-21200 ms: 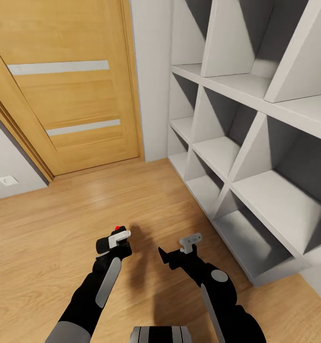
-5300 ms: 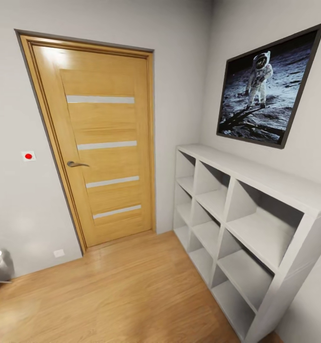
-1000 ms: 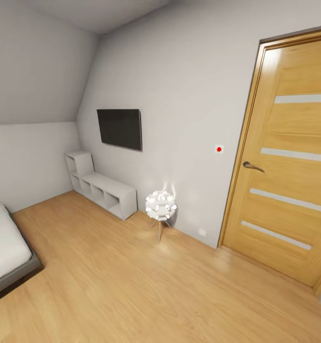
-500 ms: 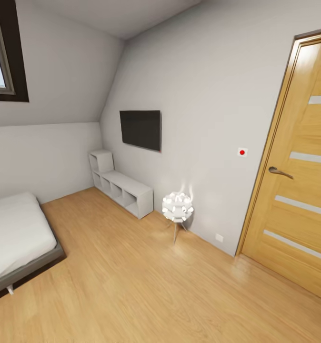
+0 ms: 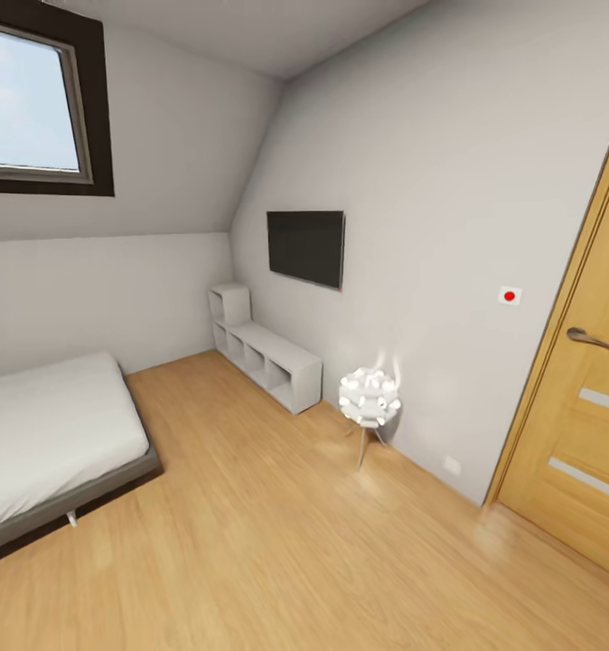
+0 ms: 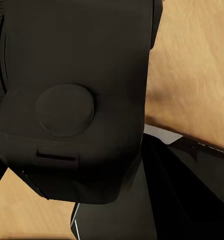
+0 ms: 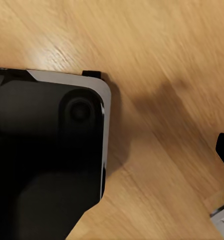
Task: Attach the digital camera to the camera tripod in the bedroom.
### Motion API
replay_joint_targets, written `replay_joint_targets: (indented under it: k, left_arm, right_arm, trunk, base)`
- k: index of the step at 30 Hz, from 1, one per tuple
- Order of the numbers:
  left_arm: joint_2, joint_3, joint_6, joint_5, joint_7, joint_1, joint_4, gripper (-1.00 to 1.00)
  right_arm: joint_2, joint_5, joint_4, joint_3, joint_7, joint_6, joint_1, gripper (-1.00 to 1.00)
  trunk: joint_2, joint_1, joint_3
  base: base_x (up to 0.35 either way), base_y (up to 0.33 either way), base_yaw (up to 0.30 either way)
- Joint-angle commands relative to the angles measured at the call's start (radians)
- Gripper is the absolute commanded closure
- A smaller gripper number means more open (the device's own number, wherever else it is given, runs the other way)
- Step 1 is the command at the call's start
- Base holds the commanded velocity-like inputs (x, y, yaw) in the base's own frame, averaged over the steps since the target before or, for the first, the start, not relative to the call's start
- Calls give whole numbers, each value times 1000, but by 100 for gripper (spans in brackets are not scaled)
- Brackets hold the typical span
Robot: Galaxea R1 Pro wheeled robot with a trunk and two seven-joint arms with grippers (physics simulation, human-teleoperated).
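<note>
Head view: bedroom, light wood floor (image 5: 277,542). White bed (image 5: 42,434) by the far wall under a dark-framed window (image 5: 33,99). Wall TV (image 5: 306,247), low white cubby shelf (image 5: 268,359), globe lamp (image 5: 369,398), wood door (image 5: 585,425).

Left wrist view: dark digital camera (image 6: 72,100) close against my left gripper; grip state unclear.

Right wrist view: black robot body (image 7: 42,160) above floor; my right gripper's state unclear.

Bed (image 5: 42,425) left, lamp (image 5: 369,398) beside door (image 5: 585,425).

I see a white bed (image 5: 42,425), a black TV (image 5: 306,247) on the wall, a low white shelf (image 5: 267,358), a round lamp (image 5: 370,398), and a wood door (image 5: 583,425).
</note>
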Motion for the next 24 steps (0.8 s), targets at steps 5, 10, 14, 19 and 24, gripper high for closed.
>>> replay_joint_targets:
  k: [5, 10, 14, 19, 24]
  left_arm:
    - [0, -9, -2, 6, 3, 0, 1, 100]
    - [0, -9, -2, 6, 3, 0, 1, 100]
    - [0, -9, -2, 6, 3, 0, 1, 100]
    - [-1, -9, -2, 6, 3, 0, 1, 100]
    - [-1, -9, -2, 6, 3, 0, 1, 100]
  right_arm:
    - [-1, 11, 3, -4, -2, -7, 1, -100]
    - [-3, 10, 2, -4, -2, -7, 1, -100]
    - [-2, 11, 2, -3, -2, -7, 1, -100]
    - [-1, 10, 2, -3, -2, -7, 1, -100]
    - [-2, 10, 2, -4, -2, -8, 1, -100]
  trunk:
    - [-1, 0, 0]
    - [-1, 0, 0]
    - [-1, 0, 0]
    - [-1, 0, 0]
    - [-1, 0, 0]
  base:
    - [0, 0, 269]
    - [0, 0, 269]
    - [0, 0, 269]
    - [0, 0, 269]
    - [0, 0, 269]
